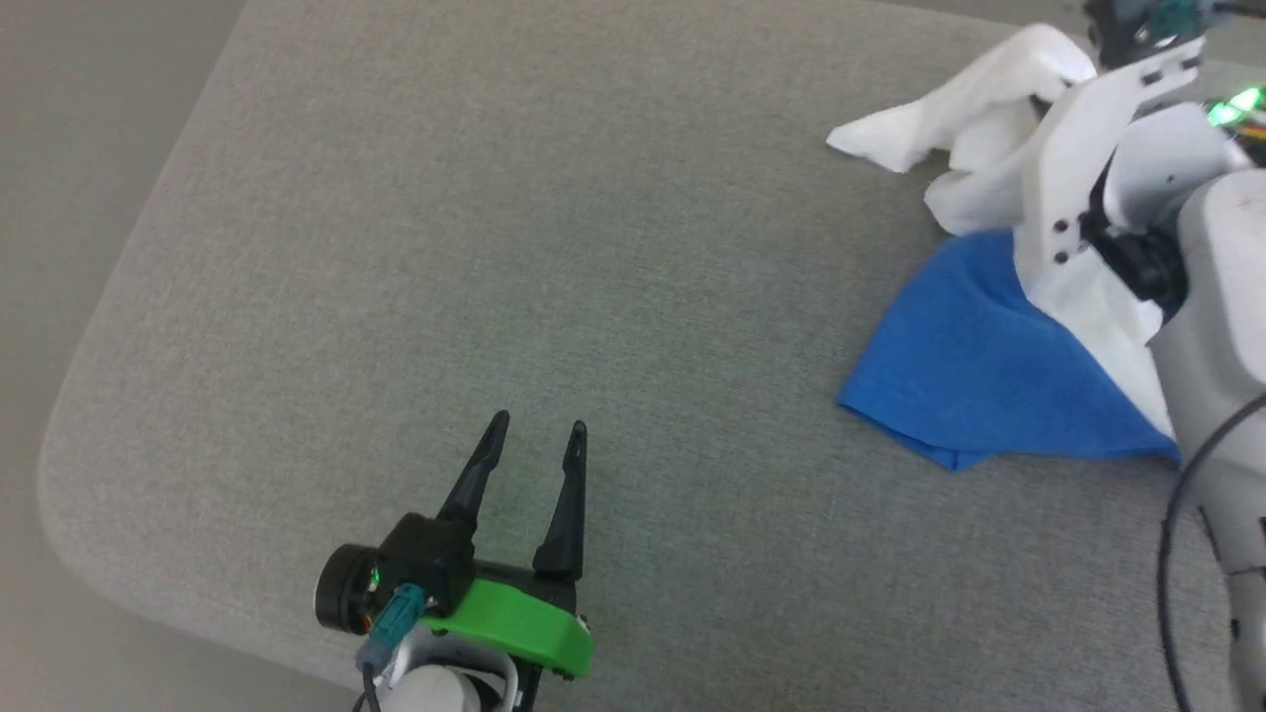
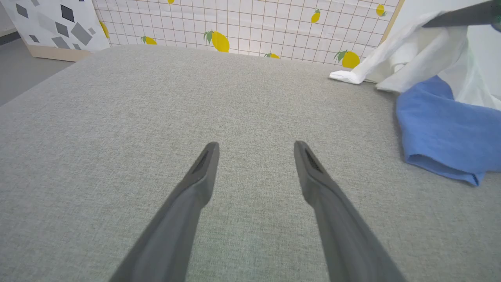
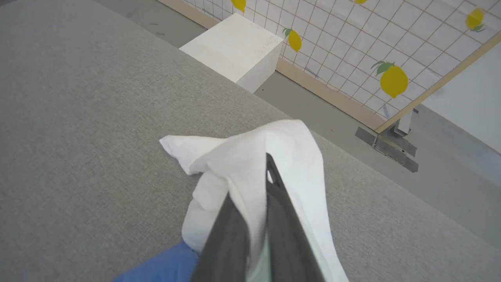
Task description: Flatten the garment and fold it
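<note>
Right gripper [image 3: 256,178], we note, is clamped tight on a white fold of the garment [image 3: 235,156], the cloth peaking up around it. We find the garment bunched at the right side of the grey tabletop [image 1: 495,218], blue part lying on the surface, white part raised. Left gripper [image 1: 539,423] hangs spread wide over the tabletop, holding nothing, well apart from the cloth.
</note>
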`<state>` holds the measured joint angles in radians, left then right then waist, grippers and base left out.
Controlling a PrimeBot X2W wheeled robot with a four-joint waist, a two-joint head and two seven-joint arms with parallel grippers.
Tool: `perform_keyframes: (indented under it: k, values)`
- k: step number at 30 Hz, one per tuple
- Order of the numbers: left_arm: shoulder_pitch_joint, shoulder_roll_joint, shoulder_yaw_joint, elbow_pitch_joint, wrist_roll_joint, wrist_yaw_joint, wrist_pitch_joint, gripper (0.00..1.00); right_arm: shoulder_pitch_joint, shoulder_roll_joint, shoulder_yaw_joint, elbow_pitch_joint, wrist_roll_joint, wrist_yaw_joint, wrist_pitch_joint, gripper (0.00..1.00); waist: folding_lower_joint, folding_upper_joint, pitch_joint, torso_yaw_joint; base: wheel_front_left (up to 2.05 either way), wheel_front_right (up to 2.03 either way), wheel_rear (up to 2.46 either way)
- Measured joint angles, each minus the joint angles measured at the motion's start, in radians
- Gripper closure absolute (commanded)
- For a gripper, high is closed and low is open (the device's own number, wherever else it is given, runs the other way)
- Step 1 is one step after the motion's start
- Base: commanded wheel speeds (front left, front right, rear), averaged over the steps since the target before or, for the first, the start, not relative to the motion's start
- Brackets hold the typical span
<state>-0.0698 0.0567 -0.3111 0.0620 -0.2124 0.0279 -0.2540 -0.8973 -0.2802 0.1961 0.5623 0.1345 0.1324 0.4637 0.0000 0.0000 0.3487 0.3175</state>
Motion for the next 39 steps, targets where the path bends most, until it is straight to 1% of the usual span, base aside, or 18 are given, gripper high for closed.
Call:
perform_keyframes:
  k: [1, 2, 7, 11, 12, 15, 18, 21, 23, 24, 26, 29, 32, 33, 35, 37, 39]
  values:
    - [-0.003, 0.000, -0.002, 0.002, 0.000, 0.000, 0.000, 0.00, 0.000, 0.010, -0.006, 0.026, -0.008, 0.000, -0.009, 0.67, 0.0000, 0.0000, 0.005, 0.005, 0.00, 0.00, 0.00]
    - [-0.007, 0.000, -0.006, 0.002, 0.000, 0.000, 0.000, 0.00, 0.000, 0.020, -0.010, 0.052, -0.016, 0.000, -0.024, 0.00, 0.0000, 0.0000, 0.011, 0.009, 0.00, 0.00, 0.00]
    - [-0.019, 0.000, -0.007, 0.003, 0.000, 0.008, 0.000, 0.00, -0.007, 0.042, -0.009, 0.116, -0.024, 0.000, -0.091, 0.00, 0.0001, 0.0000, 0.019, 0.006, 0.00, 0.00, 0.00]
    - [-0.018, 0.000, 0.012, 0.003, 0.005, 0.012, 0.000, 0.00, -0.023, 0.039, -0.008, 0.112, 0.031, 0.000, -0.122, 0.00, 0.0000, 0.0000, 0.005, -0.014, 0.00, 0.00, 0.00]
    - [-0.016, 0.002, 0.017, 0.002, 0.006, 0.014, 0.000, 0.00, -0.023, 0.035, -0.008, 0.098, 0.050, 0.000, -0.131, 0.00, 0.0001, 0.0000, -0.002, -0.021, 0.00, 0.00, 0.00]
    - [0.004, 0.016, 0.043, -0.006, 0.010, 0.019, 0.000, 0.00, 0.019, 0.012, -0.036, -0.009, 0.112, 0.000, -0.158, 0.00, 0.0001, 0.0000, -0.034, -0.059, 0.00, 0.00, 0.00]
    - [0.035, 0.035, 0.058, -0.015, 0.010, 0.027, 0.000, 0.00, 0.130, 0.000, -0.108, -0.138, 0.153, 0.000, -0.193, 0.00, 0.0001, 0.0001, -0.064, -0.097, 0.00, 0.00, 0.00]
    - [0.069, 0.051, 0.070, -0.032, 0.010, 0.035, 0.000, 0.00, 0.284, -0.012, -0.183, -0.309, 0.138, 0.000, -0.234, 0.00, 0.0000, 0.0000, -0.093, -0.139, 0.00, 0.00, 0.00]
    - [0.088, 0.063, 0.073, -0.045, 0.011, 0.038, 0.001, 0.00, 0.411, 0.015, -0.264, -0.430, 0.124, 0.000, -0.241, 0.00, 0.0000, 0.0000, -0.109, -0.171, 0.00, 0.00, 0.00]
    - [0.094, 0.067, 0.075, -0.050, 0.011, 0.040, 0.002, 0.00, 0.466, 0.025, -0.286, -0.481, 0.108, 0.000, -0.244, 0.00, 0.0000, 0.0000, -0.115, -0.184, 0.00, 0.00, 0.00]
    - [0.106, 0.073, 0.079, -0.069, 0.011, 0.045, 0.002, 0.00, 0.594, 0.069, -0.345, -0.602, 0.065, 0.000, -0.256, 0.00, 0.0000, 0.0000, -0.128, -0.215, 0.00, 0.00, 0.00]
    - [0.122, 0.080, 0.082, -0.090, 0.011, 0.053, 0.003, 0.00, 0.767, 0.135, -0.371, -0.743, -0.003, 0.000, -0.291, 0.00, 0.0000, 0.0000, -0.140, -0.256, 0.00, 0.00, 0.00]
    - [0.135, 0.083, 0.081, -0.107, 0.012, 0.056, 0.003, 0.00, 0.924, 0.182, -0.371, -0.809, -0.074, 0.000, -0.351, 0.00, 0.0000, 0.0000, -0.147, -0.288, 0.00, 0.00, 0.00]
    - [0.138, 0.083, 0.079, -0.110, 0.012, 0.059, 0.003, 0.00, 0.970, 0.203, -0.380, -0.810, -0.074, 0.000, -0.370, 0.00, 0.0000, 0.0000, -0.148, -0.297, 0.00, 0.00, 0.00]
    - [0.141, 0.083, 0.077, -0.114, 0.013, 0.062, 0.003, 0.00, 1.036, 0.221, -0.389, -0.805, -0.082, 0.000, -0.400, 0.00, 0.0000, 0.0000, -0.150, -0.310, 0.00, 0.00, 0.00]
    - [0.143, 0.084, 0.077, -0.117, 0.015, 0.067, 0.003, 0.00, 1.070, 0.229, -0.401, -0.793, -0.074, 0.000, -0.425, 0.00, 0.0000, 0.0000, -0.152, -0.319, 0.00, 0.00, 0.00]
    - [0.143, 0.089, 0.075, -0.127, 0.022, 0.070, 0.015, 0.00, 1.078, 0.229, -0.407, -0.773, -0.027, 0.000, -0.445, 0.00, 0.0000, 0.0001, -0.156, -0.324, 0.00, 0.00, 0.00]
